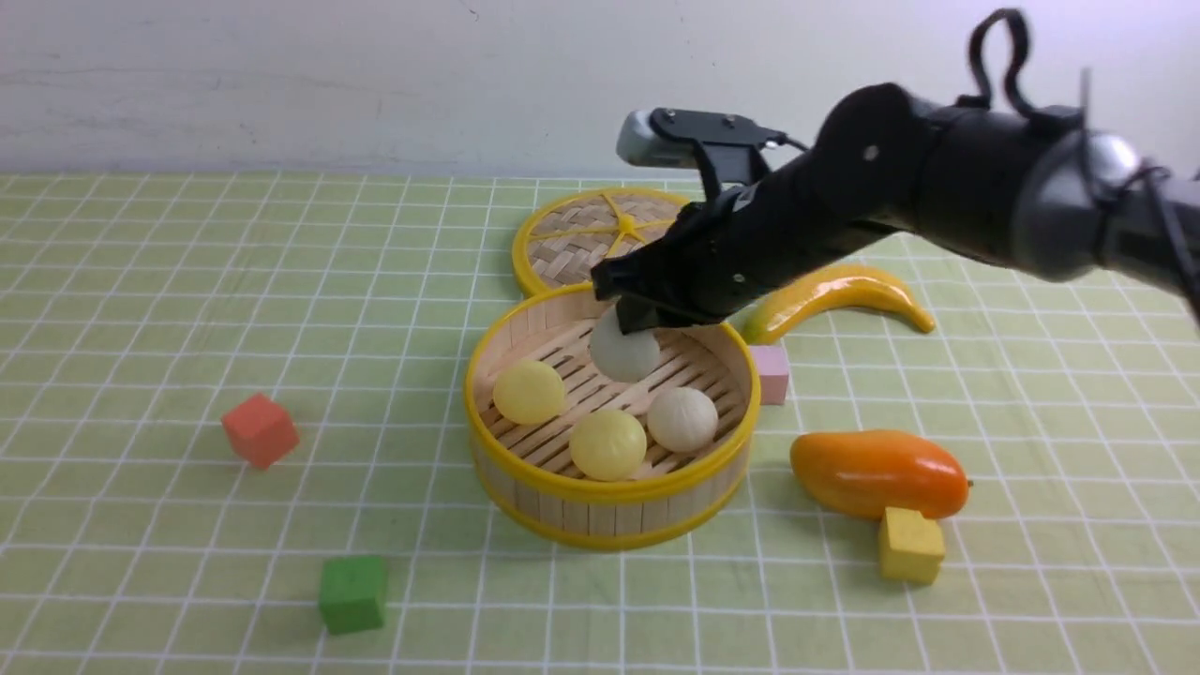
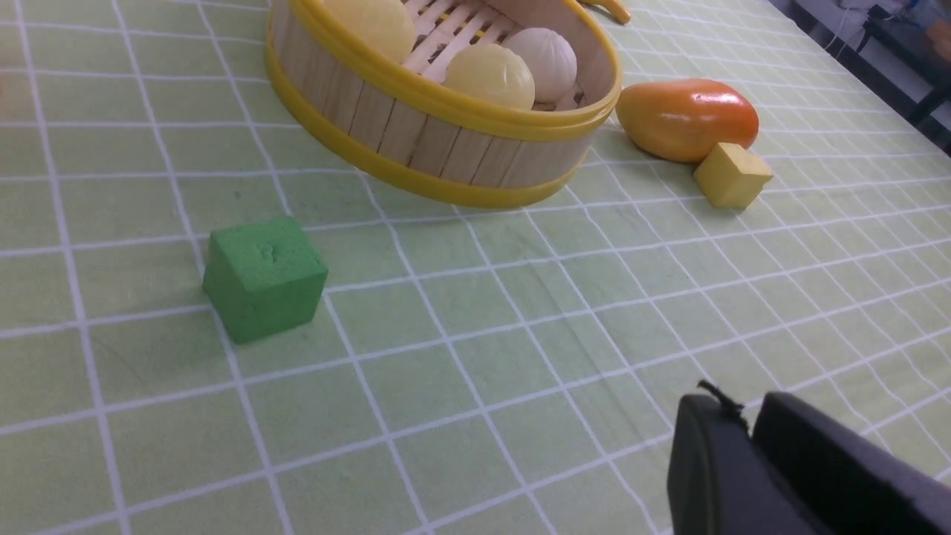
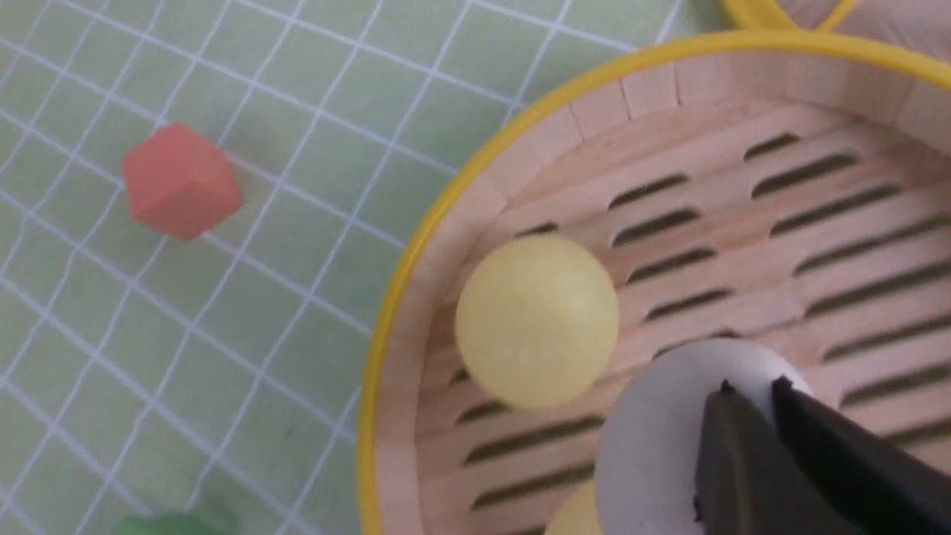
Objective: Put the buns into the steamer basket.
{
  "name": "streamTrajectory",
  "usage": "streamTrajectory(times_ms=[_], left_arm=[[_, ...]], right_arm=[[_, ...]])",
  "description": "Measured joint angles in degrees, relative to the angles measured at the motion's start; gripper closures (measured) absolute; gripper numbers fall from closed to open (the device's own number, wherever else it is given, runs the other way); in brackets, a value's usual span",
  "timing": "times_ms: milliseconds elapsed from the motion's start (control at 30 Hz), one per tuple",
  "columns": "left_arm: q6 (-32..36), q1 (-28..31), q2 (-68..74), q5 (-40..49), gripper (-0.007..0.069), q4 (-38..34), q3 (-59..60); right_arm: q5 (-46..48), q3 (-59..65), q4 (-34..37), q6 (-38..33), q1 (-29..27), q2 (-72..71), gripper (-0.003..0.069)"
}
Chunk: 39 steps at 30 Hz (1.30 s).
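Right gripper [image 3: 750, 390], fingertips closed on an off-white bun [image 3: 669, 438], could knock it into neighboring buns [image 1: 607, 445] inside the steamer basket [image 1: 614, 542] by swinging it sideways.

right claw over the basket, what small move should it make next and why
I'd probably open the right claw to let go of the off-white bun: its tips stand close together at that bun, which already appears inside the basket's rim, along with the other three buns.
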Motion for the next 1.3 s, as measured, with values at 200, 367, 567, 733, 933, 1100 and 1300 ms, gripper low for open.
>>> streamTrajectory(times_ms=[200,367,567,733,933,1100,1300], left_arm=[[0.0,0.0,0.0,0.0,0.054,0.0,0.0],[0.0,0.0,0.0,0.0,0.0535,0.0,0.0],[0.0,0.0,0.0,0.06,0.0533,0.0,0.0],[0.0,0.0,0.0,0.06,0.0524,0.0,0.0],[0.0,0.0,0.0,0.06,0.0518,0.0,0.0],[0.0,0.0,0.0,0.06,0.0515,0.0,0.0],[0.0,0.0,0.0,0.06,0.0514,0.0,0.0]], right_arm=[[-3.29,-5.45,-2.84,-0.12,0.0,9.25,0.0464],[-3.42,-5.85,-4.4,-0.12,0.0,9.5,0.0248],[8.95,-5.85,-7.36,0.81,0.0,-1.33,0.0115],[24.66,-2.62,-15.02,9.01,0.0,-15.66,0.0249],[31.72,10.12,-17.6,13.39,0.0,-30.25,0.0542],[37.78,15.87,-16.95,13.99,0.0,-38.23,0.0678],[38.19,16.04,-16.72,13.99,0.0,-42.2,0.068]])
